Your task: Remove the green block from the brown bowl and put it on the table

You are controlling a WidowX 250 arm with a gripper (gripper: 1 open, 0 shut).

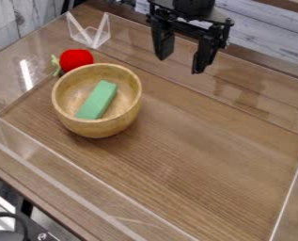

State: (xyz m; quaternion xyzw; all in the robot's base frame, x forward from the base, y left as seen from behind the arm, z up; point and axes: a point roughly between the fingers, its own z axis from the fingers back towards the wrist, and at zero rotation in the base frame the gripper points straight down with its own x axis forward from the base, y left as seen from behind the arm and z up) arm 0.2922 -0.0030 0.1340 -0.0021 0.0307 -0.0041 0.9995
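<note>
The green block lies flat and slanted inside the brown bowl, which sits left of centre on the table. My gripper hangs over the far part of the table, up and to the right of the bowl, well apart from it. It points down with its two dark fingers spread open and nothing between them.
A small red strawberry-like toy rests on the table just behind the bowl at the left. Low clear acrylic walls border the tabletop, with a folded clear piece at the back left.
</note>
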